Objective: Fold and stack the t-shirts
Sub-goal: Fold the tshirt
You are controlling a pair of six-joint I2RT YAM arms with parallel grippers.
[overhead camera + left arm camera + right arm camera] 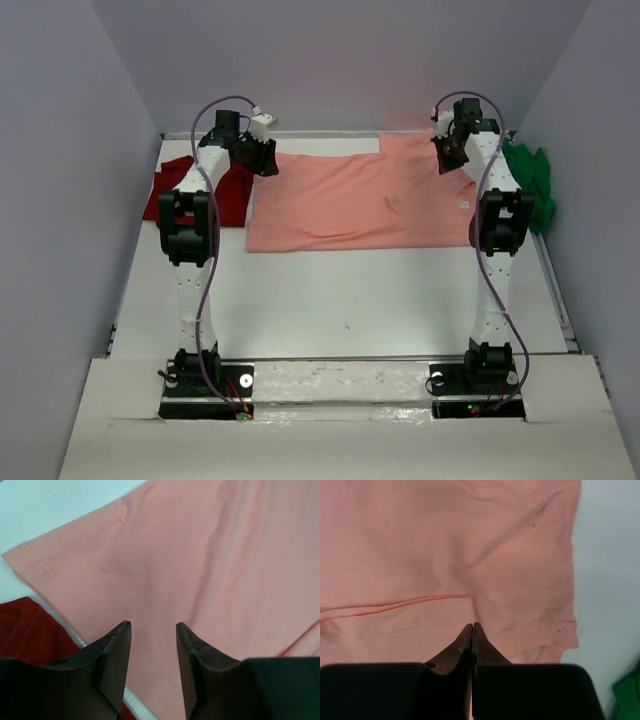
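Observation:
The salmon-pink t-shirt [360, 200] lies spread flat at the far middle of the table. My left gripper [265, 158] hovers over its left edge, and in the left wrist view it [153, 625] is open, with only pink cloth [210, 565] under the gap. My right gripper [448, 152] is at the shirt's right end. In the right wrist view it [472, 626] is shut, its tips meeting on a crease of the pink cloth [445, 545] beside the sleeve. The dark red t-shirt [165, 192] lies bunched at the left. The green t-shirt [530, 180] lies bunched at the right.
The white table [340, 300] runs from the shirts to the arm bases. Grey walls close in the left, right and far sides. The red shirt [30, 640] lies just left of my left fingers. A corner of the green shirt [627, 692] shows at the lower right of the right wrist view.

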